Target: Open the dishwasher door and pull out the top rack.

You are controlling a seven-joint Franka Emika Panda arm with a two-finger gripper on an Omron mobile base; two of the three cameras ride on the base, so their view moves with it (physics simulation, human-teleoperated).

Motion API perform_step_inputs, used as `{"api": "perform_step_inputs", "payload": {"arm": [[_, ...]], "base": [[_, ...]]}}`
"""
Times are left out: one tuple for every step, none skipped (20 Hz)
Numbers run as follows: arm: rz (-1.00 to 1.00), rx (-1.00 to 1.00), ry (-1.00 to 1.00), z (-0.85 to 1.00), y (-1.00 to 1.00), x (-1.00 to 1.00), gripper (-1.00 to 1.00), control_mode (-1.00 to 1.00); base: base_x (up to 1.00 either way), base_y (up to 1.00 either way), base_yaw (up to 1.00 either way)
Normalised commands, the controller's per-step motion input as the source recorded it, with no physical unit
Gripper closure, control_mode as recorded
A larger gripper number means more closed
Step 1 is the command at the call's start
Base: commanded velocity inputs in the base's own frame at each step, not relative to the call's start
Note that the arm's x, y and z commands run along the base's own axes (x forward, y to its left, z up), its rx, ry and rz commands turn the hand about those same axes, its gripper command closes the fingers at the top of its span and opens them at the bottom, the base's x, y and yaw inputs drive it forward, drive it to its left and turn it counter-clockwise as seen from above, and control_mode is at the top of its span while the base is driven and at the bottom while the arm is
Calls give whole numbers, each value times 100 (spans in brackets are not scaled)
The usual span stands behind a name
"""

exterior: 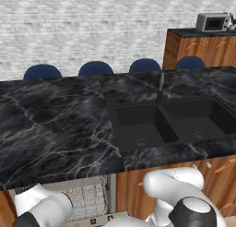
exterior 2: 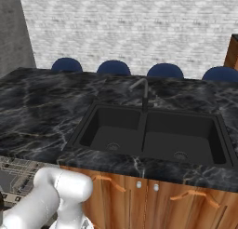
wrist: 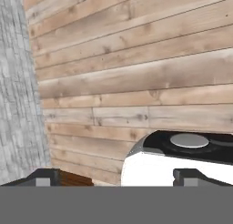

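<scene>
The top rack (exterior: 87,197), a silver-grey wire grid, reaches forward from under the black marble counter edge at the lower left; its corner (exterior 2: 14,176) also shows in the right base view. Just below it lies a pale strip with small dark buttons, the dishwasher door (exterior: 102,219), folded down. In the hand view my gripper (wrist: 117,177) is open: its dark fingertips (wrist: 43,177) stand far apart with nothing between them. It faces wooden planks and a grey brick surface, away from the rack. My white arm (exterior: 44,205) bends low in front of the rack.
A black double sink (exterior: 170,122) with a dark faucet (exterior: 160,87) is set in the counter (exterior: 50,129). Orange-brown cabinet doors (exterior 2: 148,202) stand under the sink. Blue chairs (exterior: 96,68) line the far side. A microwave (exterior: 213,22) sits on a far cabinet.
</scene>
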Motion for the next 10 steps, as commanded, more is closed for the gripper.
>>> {"api": "perform_step_inputs", "payload": {"arm": [[-13,5,59,100,-11,0,-100,-100],[-11,5,59,100,-9,0,-100,-100],[-6,2,51,95,-1,0,-100,-100],[0,0,27,35,0,-9,-100,-100],[0,0,10,0,0,0,-100,-100],[0,0,0,0,0,0,-100,-100],[0,0,2,0,-3,-2,-100,-100],[0,0,7,32,-11,0,-100,-100],[0,0,6,54,-9,0,-100,-100],[0,0,0,77,-8,6,-100,-100]], "base": [[0,0,0],[0,0,0],[0,0,0],[0,0,0],[0,0,0],[0,0,0],[0,0,0],[0,0,0],[0,0,0],[0,0,0]]}}
